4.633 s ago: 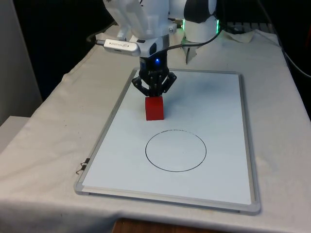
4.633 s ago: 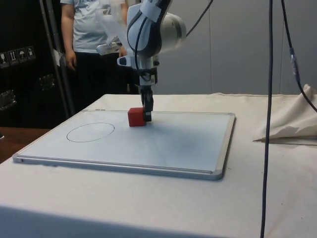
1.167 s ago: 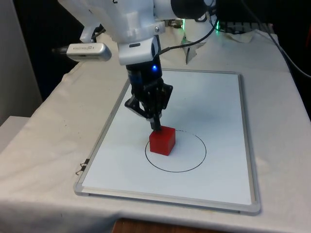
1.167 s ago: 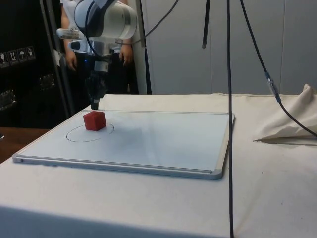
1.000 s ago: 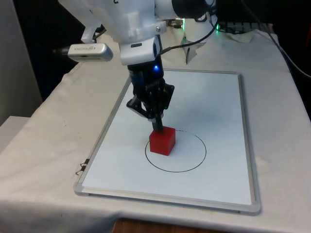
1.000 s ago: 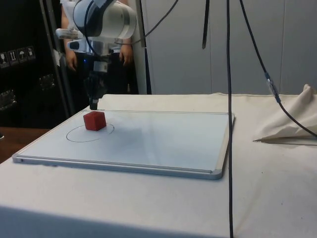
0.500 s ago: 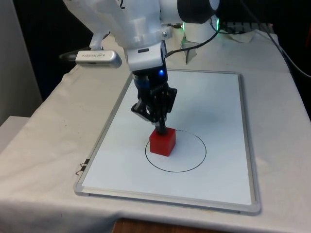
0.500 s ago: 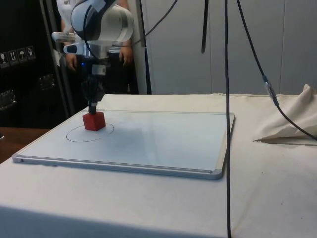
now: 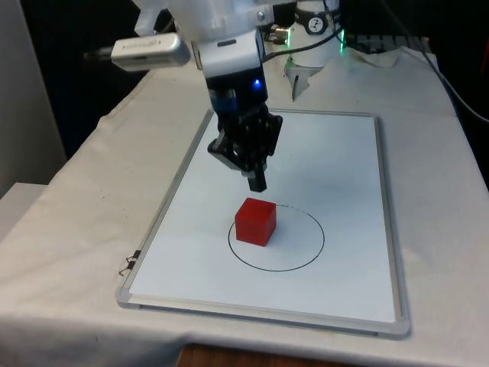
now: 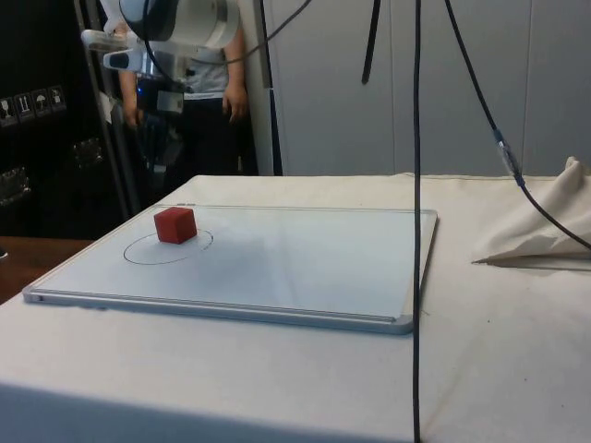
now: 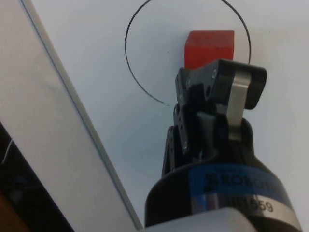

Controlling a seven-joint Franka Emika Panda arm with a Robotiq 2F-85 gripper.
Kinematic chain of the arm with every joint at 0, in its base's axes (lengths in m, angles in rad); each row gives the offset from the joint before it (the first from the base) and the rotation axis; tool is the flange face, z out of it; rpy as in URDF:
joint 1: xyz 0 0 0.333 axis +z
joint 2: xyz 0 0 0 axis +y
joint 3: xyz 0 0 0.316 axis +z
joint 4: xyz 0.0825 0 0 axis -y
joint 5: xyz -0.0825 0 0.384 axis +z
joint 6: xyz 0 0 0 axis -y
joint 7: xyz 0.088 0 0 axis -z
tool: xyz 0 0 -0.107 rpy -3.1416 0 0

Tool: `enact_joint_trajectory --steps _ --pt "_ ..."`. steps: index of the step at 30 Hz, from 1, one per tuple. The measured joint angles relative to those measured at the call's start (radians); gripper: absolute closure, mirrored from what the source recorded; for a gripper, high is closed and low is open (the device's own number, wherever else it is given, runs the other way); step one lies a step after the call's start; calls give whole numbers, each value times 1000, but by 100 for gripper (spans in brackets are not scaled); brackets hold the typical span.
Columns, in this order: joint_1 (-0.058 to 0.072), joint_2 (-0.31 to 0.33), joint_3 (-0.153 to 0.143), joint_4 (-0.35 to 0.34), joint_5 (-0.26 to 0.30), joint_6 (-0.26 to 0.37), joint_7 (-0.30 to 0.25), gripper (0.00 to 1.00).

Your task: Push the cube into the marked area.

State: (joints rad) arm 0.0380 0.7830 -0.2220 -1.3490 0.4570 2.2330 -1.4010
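Cube [image 9: 255,222] sits on the whiteboard [image 9: 344,229], inside the circle [image 9: 298,256] but tight against its robot-side line. Our hand [image 9: 257,183] hangs above the cube, not touching, fingers together. Risk: any low swing past clips the cube and knocks it back over the line.

A robotics lab is showing here; a white cloth [image 10: 277,388] is covering the table, with a whiteboard [image 9: 336,283] lying flat on it (a circle [image 9: 276,238] drawn at the board's 7 o'clock); cables [image 10: 416,185] are hanging overhead; a person [image 10: 199,101] is standing by dark cabinets [image 10: 37,129].
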Motion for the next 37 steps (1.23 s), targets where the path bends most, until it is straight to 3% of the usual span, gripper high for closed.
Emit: enact_joint_trajectory --steps 7,23,37 --pt "0 -51 -5 -16 0 -38 18 100" --pt "1 -155 -12 -37 0 -92 118 100" --pt "1 -195 -14 -37 -1 -98 195 100"
